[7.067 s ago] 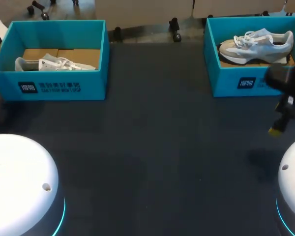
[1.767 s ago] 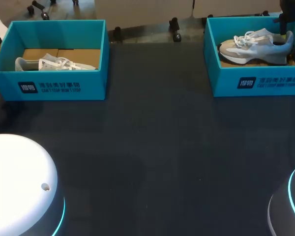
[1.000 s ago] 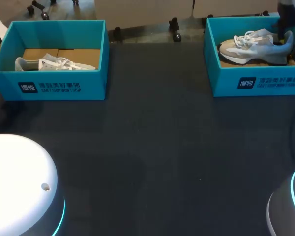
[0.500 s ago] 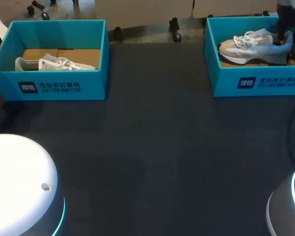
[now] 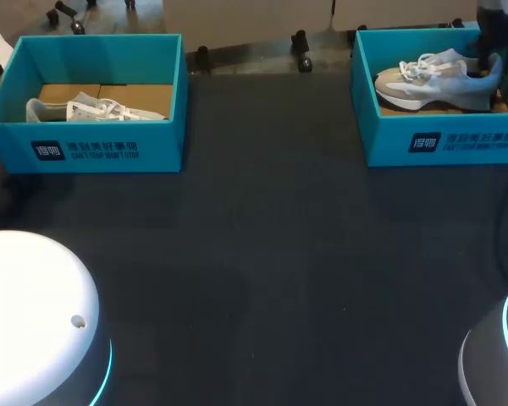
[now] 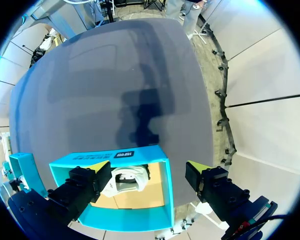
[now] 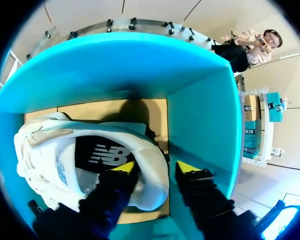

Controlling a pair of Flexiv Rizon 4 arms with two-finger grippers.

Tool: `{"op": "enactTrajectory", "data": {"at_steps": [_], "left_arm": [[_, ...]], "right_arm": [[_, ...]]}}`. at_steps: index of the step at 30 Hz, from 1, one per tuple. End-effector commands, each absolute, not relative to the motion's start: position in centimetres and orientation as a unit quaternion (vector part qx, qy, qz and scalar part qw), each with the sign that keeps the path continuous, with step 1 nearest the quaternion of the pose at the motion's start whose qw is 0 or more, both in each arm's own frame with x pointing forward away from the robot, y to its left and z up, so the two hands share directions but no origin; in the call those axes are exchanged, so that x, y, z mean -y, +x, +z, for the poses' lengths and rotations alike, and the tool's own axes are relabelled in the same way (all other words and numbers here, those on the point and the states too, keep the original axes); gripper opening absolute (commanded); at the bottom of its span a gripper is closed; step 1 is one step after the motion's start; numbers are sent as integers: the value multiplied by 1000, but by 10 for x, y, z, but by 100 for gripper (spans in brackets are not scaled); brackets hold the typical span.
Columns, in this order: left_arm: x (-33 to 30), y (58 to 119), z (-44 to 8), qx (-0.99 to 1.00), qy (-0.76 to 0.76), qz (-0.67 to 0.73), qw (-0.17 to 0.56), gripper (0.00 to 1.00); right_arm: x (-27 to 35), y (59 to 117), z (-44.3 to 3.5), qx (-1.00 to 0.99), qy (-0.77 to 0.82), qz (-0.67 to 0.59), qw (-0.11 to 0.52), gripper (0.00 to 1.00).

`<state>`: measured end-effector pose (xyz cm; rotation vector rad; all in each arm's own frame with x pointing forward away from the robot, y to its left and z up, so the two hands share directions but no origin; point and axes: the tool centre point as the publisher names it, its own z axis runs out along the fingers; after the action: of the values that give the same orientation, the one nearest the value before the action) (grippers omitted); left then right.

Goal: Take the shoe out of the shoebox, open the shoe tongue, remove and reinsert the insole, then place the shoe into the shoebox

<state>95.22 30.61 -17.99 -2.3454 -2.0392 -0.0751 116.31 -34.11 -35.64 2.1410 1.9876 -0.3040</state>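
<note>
Sneaker [image 5: 440, 76], grey and pale blue with white laces: inside the right shoebox [image 5: 444, 142], far right of the table [image 5: 271, 254]. It stands upright on the cardboard liner [image 7: 105, 107], toe toward the table's middle, heel toward the box's outer end.

Right arm [image 5: 498, 30] comes down into that box at the heel end. Right gripper [image 7: 155, 168] straddles the heel collar. One yellow tip is over the shoe opening, against the inside of the collar. The other is outside the heel, near the box's teal end wall. Fingers are spread. A thin gap shows between the outer finger and the heel, so no clamp on the shoe.

Left gripper [image 6: 147, 166] hangs above the left shoebox [image 5: 93, 150], fingers spread wide and holding nothing. In the wrist view one tip sits over the box by its front wall and the other is past the adjoining end wall. Part of it shows at the left edge of the head view.

White sneaker [image 5: 93, 108] lies in the left box on cardboard, close to the front wall. From the left wrist view it sits under and between the spread fingers, well apart from both.

Both boxes are open-topped and sit at the far edge of the table, well apart from each other.
</note>
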Motion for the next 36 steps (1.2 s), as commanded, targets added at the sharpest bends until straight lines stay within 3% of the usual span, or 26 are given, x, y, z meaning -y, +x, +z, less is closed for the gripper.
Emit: {"op": "enactTrajectory", "data": {"at_steps": [1,11,20,29,36], "left_arm": [[-306,951,-180,656,-754,-26,16,100],[-306,951,-180,656,-754,-26,16,100],[-306,951,-180,656,-754,-26,16,100],[-306,951,-180,656,-754,-26,16,100],[-306,951,-180,656,-754,-26,16,100]], "right_arm": [[342,1167,-358,-672,726,-105,101,95],[344,1166,-370,-672,728,-103,87,95],[340,1167,-379,-674,729,-96,73,84],[337,1172,-387,-681,725,-85,61,85],[336,1172,-391,-683,726,-71,49,71]]}}
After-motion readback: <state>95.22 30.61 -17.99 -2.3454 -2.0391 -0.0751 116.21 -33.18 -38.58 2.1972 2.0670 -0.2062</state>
